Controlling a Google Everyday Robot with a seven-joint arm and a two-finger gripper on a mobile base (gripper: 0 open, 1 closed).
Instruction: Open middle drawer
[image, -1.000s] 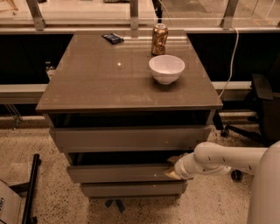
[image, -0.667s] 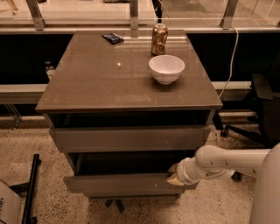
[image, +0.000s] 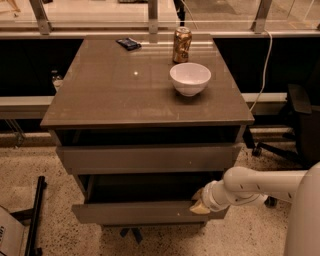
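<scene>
Speckled floor (image: 27, 167), flat-fronted middle drawer (image: 135, 213), end effector (image: 199, 203) at right

Readable text: none that I can make out anywhere in view.
Can (image: 182, 44): stands at the back of the desk (image: 115, 95); there is gold and dark print on its side, but I cannot read a word or a brand.
Dark packet (image: 129, 43): lies at the desk's far edge; any lettering on it is too small to tell.
White board (image: 7, 236): on the floor at the lower left, with dark marks near its edge that I cannot read.
My jaws: at the right end of the top edge of the middle drawer (image: 145, 212), whose plain front carries no label.
</scene>
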